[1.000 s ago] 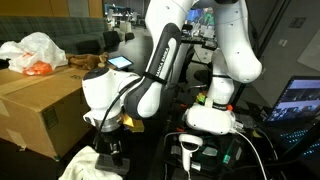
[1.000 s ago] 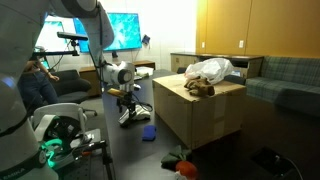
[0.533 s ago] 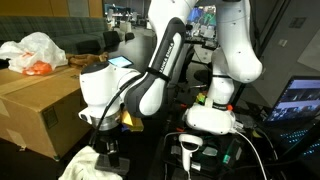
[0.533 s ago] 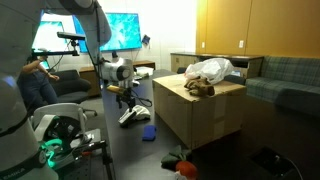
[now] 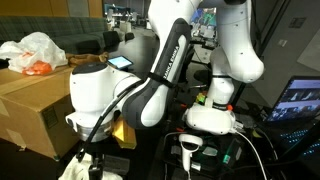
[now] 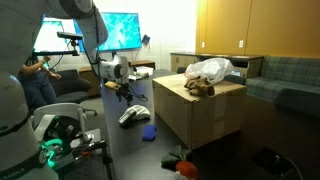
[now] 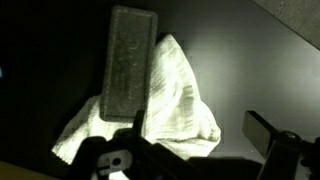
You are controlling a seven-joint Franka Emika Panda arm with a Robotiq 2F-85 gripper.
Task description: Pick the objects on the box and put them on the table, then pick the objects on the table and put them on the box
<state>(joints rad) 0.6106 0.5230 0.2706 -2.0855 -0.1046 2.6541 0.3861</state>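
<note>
In the wrist view my gripper [image 7: 205,138] is open, its dark fingers [image 7: 270,135] apart above the black table [image 7: 245,60]. The large white cloth [image 7: 178,100] lies under it, free of the jaws. The dark grey slab [image 7: 130,62] rests partly on the cloth's left side. In an exterior view the gripper [image 6: 122,91] hangs above the cloth [image 6: 130,116], with the blue pad [image 6: 147,132] beside it. The brown box [image 6: 195,115] carries the white-and-orange plastic bag [image 6: 210,70] and the brown lump [image 6: 201,89]. A small red-green toy [image 6: 180,162] lies low in front of the box.
The arm's white base [image 5: 215,115] stands to the right with cables and a lit laptop [image 5: 300,100]. A person [image 6: 35,85] stands at the back beside a bright screen [image 6: 120,28]. Sofas [image 6: 285,80] and a wooden cabinet [image 6: 245,30] stand behind the box.
The gripper has opened the last bit and lifted up away from the white cloth, which stays lying on the table.
</note>
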